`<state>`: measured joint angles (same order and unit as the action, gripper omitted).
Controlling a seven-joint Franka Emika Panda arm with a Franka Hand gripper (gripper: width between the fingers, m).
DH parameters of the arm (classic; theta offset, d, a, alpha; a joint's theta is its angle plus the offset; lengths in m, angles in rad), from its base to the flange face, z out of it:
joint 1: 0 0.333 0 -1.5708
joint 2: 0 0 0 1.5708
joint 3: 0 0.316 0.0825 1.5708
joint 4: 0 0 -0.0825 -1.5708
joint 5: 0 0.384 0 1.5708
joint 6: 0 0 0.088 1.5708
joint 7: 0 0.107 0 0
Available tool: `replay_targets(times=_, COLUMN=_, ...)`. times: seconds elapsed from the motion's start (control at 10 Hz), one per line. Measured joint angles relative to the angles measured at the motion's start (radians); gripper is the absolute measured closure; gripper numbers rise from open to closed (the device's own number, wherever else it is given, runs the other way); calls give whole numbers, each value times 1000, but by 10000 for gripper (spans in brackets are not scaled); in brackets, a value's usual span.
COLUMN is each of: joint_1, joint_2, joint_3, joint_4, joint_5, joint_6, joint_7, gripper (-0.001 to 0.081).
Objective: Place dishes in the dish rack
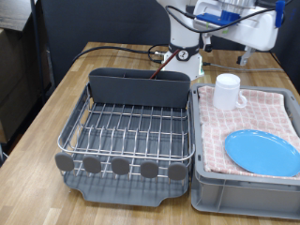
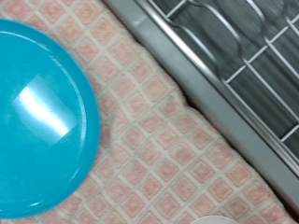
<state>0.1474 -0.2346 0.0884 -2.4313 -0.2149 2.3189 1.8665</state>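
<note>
The turquoise-blue plate (image 1: pixel 263 151) lies flat on the pink checked cloth in the grey bin at the exterior view's right. It also fills one side of the wrist view (image 2: pixel 37 121). The white mug (image 1: pixel 228 91) stands upside down on the cloth behind the plate. The dish rack (image 1: pixel 131 131) with its tall grey caddy (image 1: pixel 139 89) stands at the exterior view's left, and no dishes show on its wire grid. The wooden spoon is in the grey caddy. My gripper (image 1: pixel 246 54) hangs high above the bin's far end. Its fingers do not show in the wrist view.
The grey bin (image 1: pixel 246 192) lined with pink checked cloth (image 1: pixel 267 111) stands right beside the rack; its rim (image 2: pixel 215 98) and the rack's wires (image 2: pixel 252 47) show in the wrist view. The robot base (image 1: pixel 187 52) and cables are behind the rack. A wooden table (image 1: pixel 47 122) holds everything.
</note>
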Motion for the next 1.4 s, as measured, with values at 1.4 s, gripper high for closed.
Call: replay_targets(times=1.4, joint_1=7, joint_2=283, joint_3=52, joint_4=-32, joint_5=468, joint_6=541, joint_7=-378, gripper=3)
